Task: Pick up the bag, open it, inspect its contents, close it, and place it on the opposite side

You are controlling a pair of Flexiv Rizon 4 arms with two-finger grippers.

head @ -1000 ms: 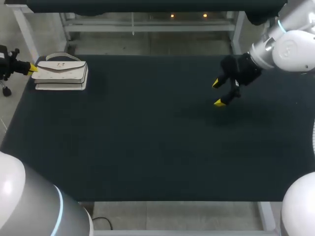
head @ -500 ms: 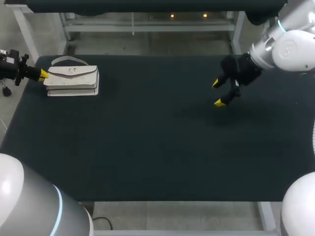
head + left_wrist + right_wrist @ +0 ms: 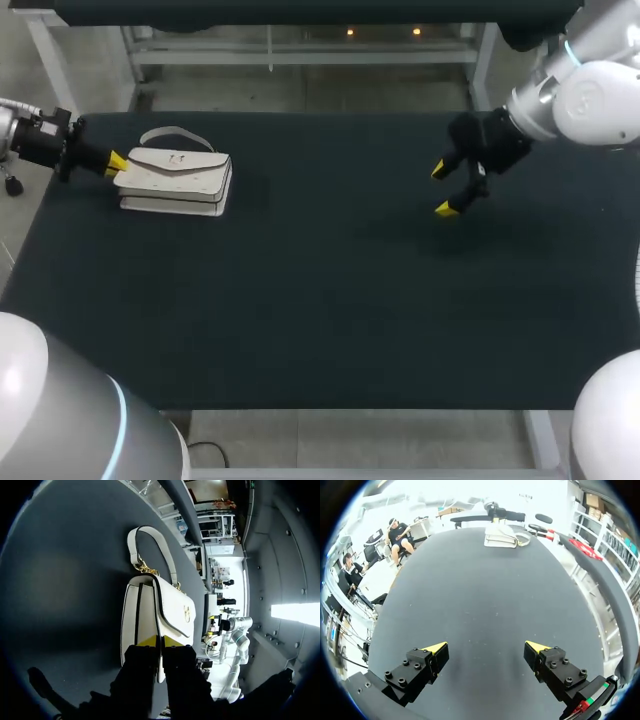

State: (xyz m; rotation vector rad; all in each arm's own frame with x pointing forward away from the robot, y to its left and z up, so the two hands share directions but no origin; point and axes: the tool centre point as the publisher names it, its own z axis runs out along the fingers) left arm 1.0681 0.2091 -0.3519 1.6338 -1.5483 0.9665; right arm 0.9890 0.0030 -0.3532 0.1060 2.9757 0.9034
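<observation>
Resting on the table (image 3: pixel 330 310) near its far left corner: white bag (image 3: pixel 178 180), flap side up, strap (image 3: pixel 172 133) arched toward the far edge. Left gripper (image 3: pixel 117 162) sits at the bag's left end. The left wrist view shows its yellow tips nearly together, clenched on the bag's end edge, a thin strip of white between them. Right gripper (image 3: pixel 447 190) hangs over the table's right half, well apart from the bag, fingers spread wide, released.
</observation>
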